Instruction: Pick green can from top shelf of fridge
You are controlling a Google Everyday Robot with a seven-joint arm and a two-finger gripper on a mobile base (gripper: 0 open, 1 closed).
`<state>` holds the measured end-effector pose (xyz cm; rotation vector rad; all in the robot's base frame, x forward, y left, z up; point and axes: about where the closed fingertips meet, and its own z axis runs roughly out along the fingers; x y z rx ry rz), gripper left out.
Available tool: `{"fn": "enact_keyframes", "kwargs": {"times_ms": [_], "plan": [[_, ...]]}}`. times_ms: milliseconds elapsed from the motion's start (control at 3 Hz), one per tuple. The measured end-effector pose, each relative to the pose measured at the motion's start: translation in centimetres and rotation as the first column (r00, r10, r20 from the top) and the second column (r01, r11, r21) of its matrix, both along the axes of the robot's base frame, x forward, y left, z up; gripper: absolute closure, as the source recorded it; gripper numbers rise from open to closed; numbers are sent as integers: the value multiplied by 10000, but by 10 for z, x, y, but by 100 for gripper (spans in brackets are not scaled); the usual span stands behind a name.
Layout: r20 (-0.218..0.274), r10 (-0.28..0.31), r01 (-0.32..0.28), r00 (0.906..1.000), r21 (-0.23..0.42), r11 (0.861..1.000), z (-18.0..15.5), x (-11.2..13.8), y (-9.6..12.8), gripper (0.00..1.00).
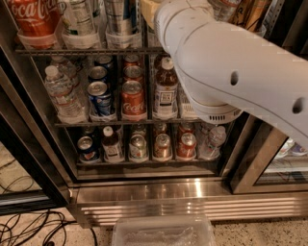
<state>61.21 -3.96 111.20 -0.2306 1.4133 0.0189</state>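
Note:
The fridge (144,192) stands open in front of me, with drinks on its wire racks. The top shelf (86,50) runs along the top of the view, with clear cups holding cans. A sliver of the pale green and yellow can (148,8) shows at the top edge, just left of my white arm (226,62). The arm reaches up and left to that can and covers most of it. My gripper is past the arm's end, out of view above the top edge, so its fingers do not show.
A red Coca-Cola can (31,17) and silver cans (120,17) stand left on the top shelf. Lower racks hold bottles and cans. A glass door (269,163) stands at the right, a dark door frame (24,158) at the left. A clear tub (163,233) and cables (29,228) lie on the floor.

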Motion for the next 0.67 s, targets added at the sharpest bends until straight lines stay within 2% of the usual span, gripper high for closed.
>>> {"fn": "enact_keyframes", "kwargs": {"times_ms": [333,667], "plan": [[47,126,-127,9999,191,9997,8,-4,-1,100],[-230,155,-154,9996,34,9999,9,-16,-13,100]]}}
